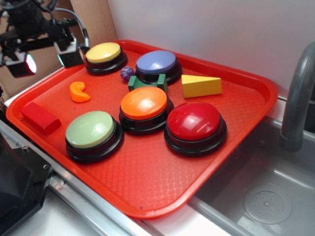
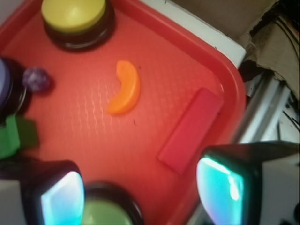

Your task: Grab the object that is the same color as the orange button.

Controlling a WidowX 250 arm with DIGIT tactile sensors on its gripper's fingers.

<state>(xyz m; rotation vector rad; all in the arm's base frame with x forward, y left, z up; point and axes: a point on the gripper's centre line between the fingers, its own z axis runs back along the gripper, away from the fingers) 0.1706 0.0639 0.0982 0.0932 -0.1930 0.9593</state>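
The object, a small glossy orange curved blob, lies on the red tray at its left side; in the wrist view it lies in the upper middle. The orange button stands mid-tray on a black base; it is out of the wrist view. My gripper hangs above the tray's far left corner, up and left of the blob. Its jaws are wide open and empty, with glowing pads at the bottom of the wrist view.
A red rectangular block lies by the tray's left edge. Yellow, blue, red and green buttons, a purple ball, a green block and a yellow wedge share the tray. A sink and faucet are right.
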